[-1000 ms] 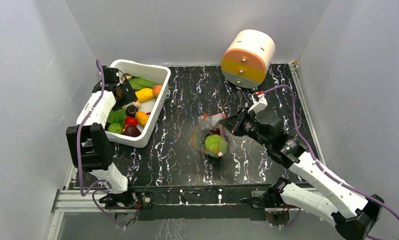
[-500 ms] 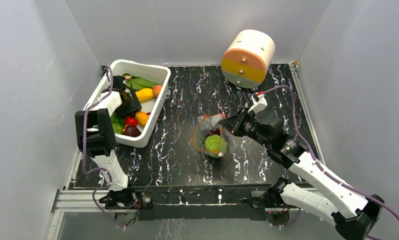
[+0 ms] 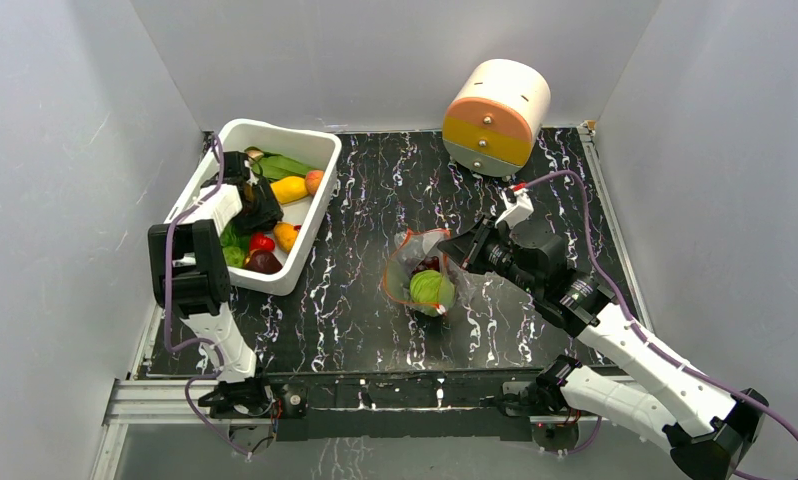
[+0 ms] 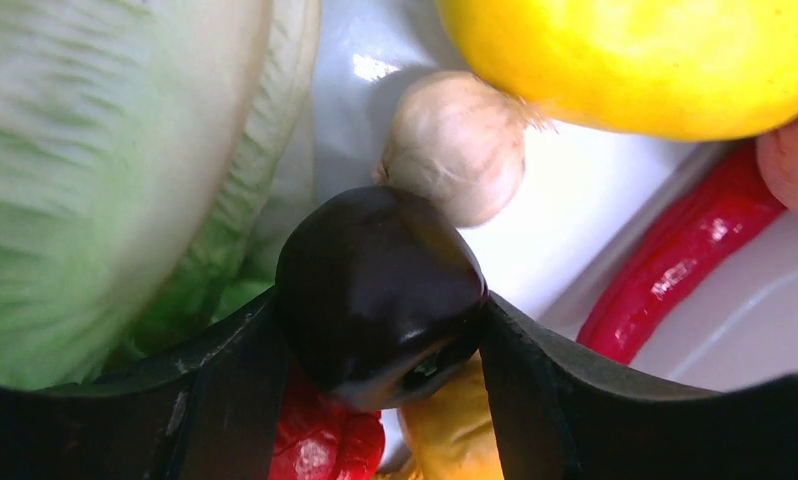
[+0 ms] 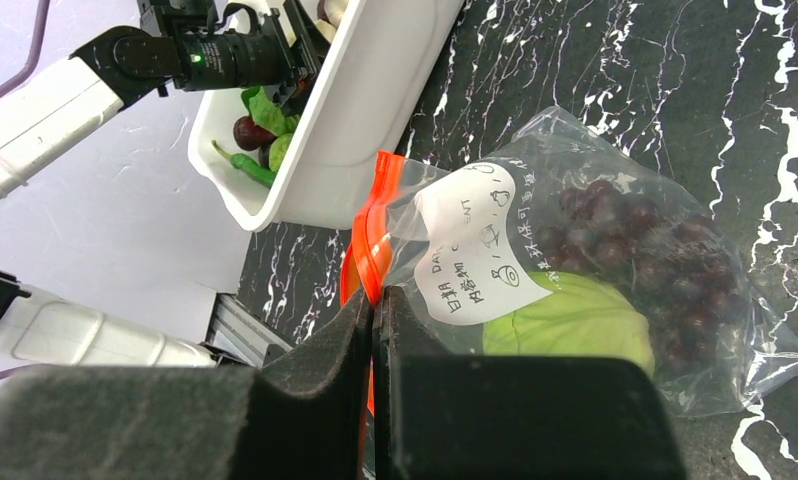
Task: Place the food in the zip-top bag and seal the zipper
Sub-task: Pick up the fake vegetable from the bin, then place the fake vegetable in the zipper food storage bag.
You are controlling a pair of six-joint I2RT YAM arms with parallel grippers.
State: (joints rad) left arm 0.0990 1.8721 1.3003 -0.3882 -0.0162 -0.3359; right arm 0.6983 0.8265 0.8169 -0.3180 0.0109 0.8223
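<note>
Picking step, mid-loading. Left gripper (image 3: 260, 207) down in white bin (image 3: 305, 240), jaws gripping dark round fruit (image 4: 375, 280) beside garlic bulb (image 4: 460, 145). Right gripper (image 5: 375, 300) jaws pinched shut on zipper (image 5: 370, 240) of zip-top bag (image 5: 575, 280), which lies mid-bench (image 3: 355, 300) with grape bunch (image 5: 625, 230) and cabbage (image 5: 565, 325) inside. Next, probably: lift fruit clear, carry to bag mouth, drop in.

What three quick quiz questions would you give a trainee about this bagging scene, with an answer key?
1. True or false: the zip-top bag is empty.
2. Which item sits between the fingers of the left gripper? A garlic bulb; B dark round fruit; C red chili.
3. Fill in: the right gripper is shut on the bag's ___.
Key: 1 false, it holds the grape bunch and green cabbage. 2 B. 3 zipper.
</note>
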